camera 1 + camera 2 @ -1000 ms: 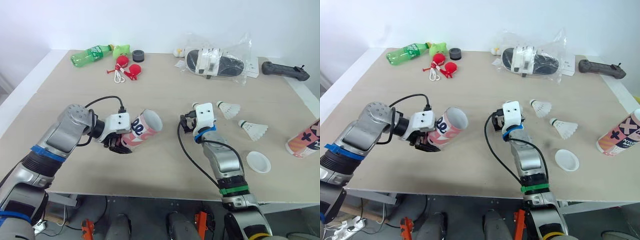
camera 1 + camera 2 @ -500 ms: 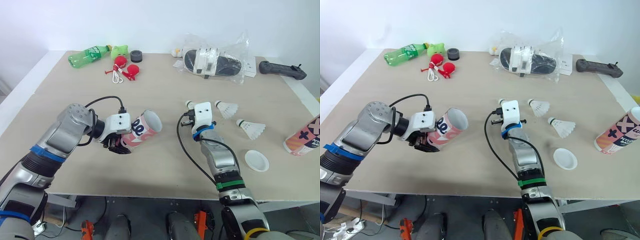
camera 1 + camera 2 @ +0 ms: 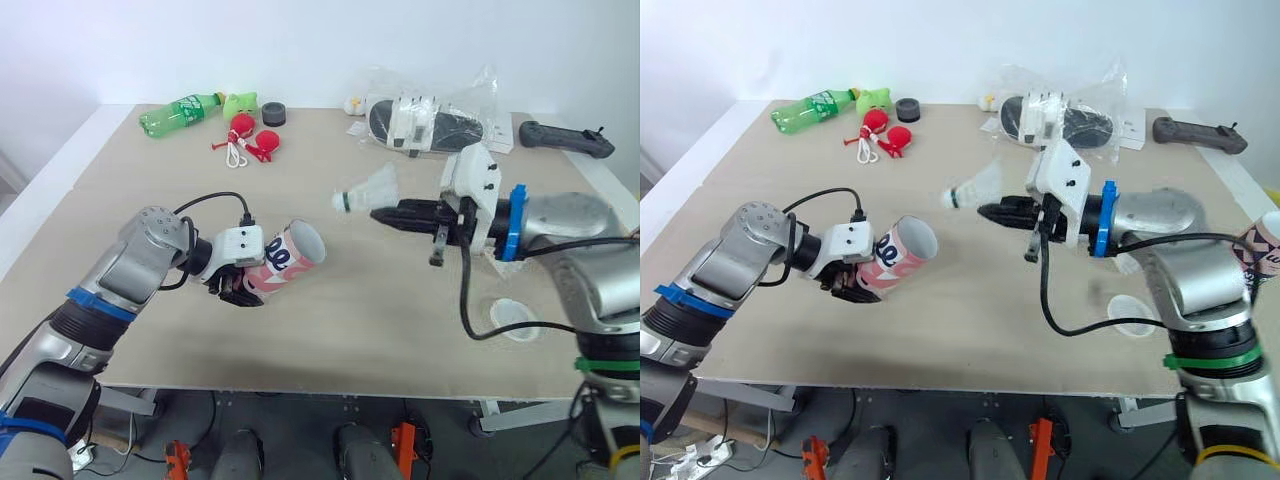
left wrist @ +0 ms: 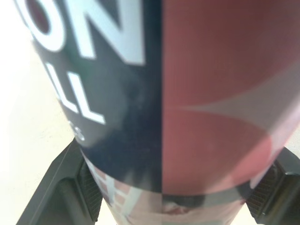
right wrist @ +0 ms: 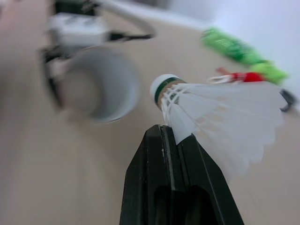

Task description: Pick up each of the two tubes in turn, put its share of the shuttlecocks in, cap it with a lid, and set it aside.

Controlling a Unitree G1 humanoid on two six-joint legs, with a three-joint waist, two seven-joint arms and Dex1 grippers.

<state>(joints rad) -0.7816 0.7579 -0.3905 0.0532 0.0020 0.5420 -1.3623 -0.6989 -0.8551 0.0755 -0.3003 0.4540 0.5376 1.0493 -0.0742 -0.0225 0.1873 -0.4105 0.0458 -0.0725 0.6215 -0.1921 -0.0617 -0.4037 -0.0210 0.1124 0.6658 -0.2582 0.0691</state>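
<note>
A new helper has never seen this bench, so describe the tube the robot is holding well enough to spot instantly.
On the tan table, look front left: the left gripper clamps a pink and white tube, tilted, open mouth toward the right gripper. The other tube sits ungripped at the table's right edge; this one has a shuttlecock poised near its mouth.

Bright, even light floods the counter [image 3: 340,300], with only soft, faint shadows beneath the things. Glare glints off the plastic bag [image 3: 480,90] at the far edge. The shuttlecock [image 3: 370,190] looks smeared in the eye views. In the right wrist view, the tube [image 5: 101,84] and green bottle [image 5: 229,46] blur behind crisp feathers. In the left wrist view, the close lettering is soft.
</note>
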